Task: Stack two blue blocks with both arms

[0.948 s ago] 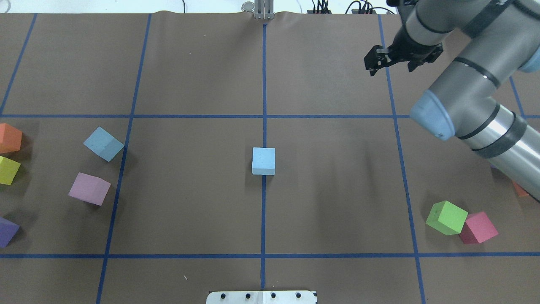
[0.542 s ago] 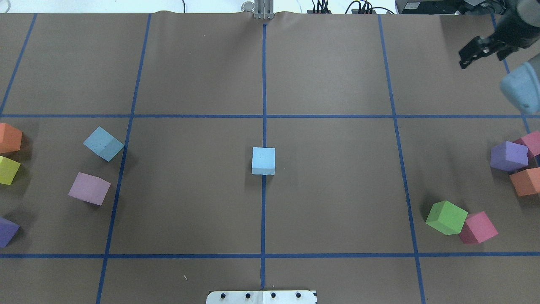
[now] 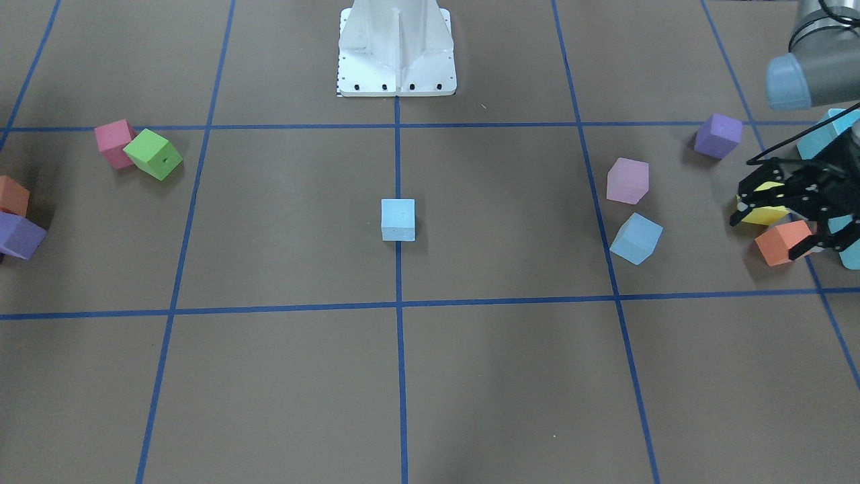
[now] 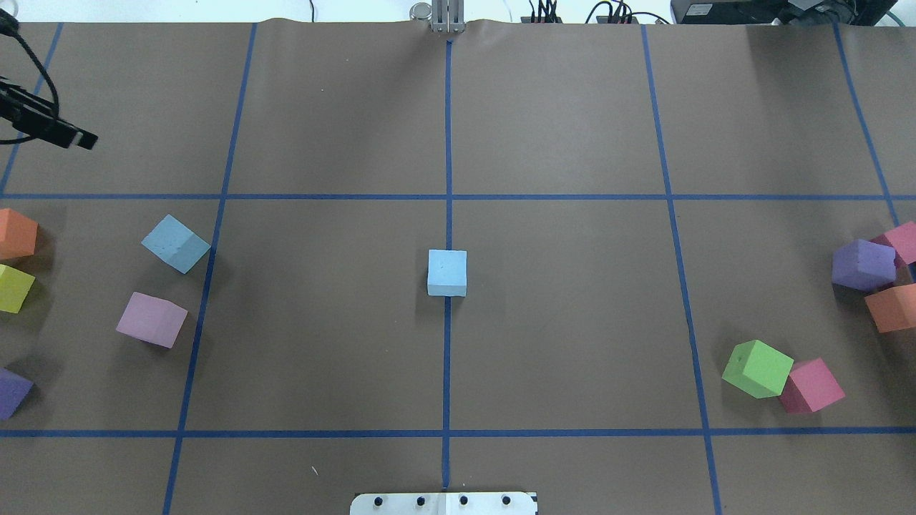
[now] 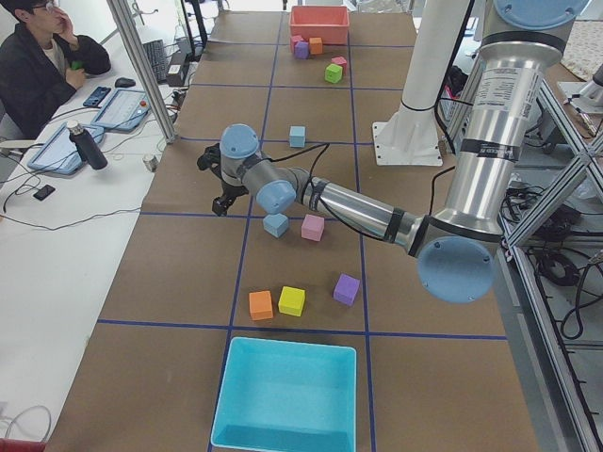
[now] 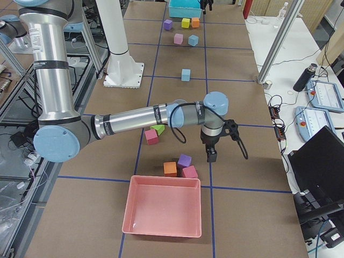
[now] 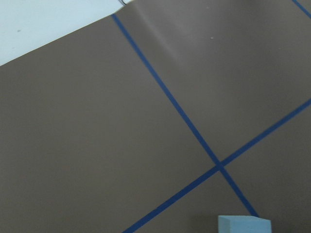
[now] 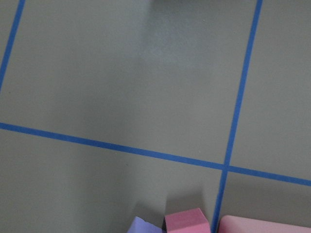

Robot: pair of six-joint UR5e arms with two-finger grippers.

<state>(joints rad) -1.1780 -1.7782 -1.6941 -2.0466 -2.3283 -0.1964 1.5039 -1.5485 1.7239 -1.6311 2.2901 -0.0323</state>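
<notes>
Blue blocks sit well apart, unstacked. The left arm holds its jaws spread wide and empty. They have just entered the overhead view as the right arm swung out, so the fetch likely passes left. One blue block lies near those jaws and the other blue block well beyond, mid-surface. A lilac cube crowds the near block. The right jaws are parted too.
</notes>
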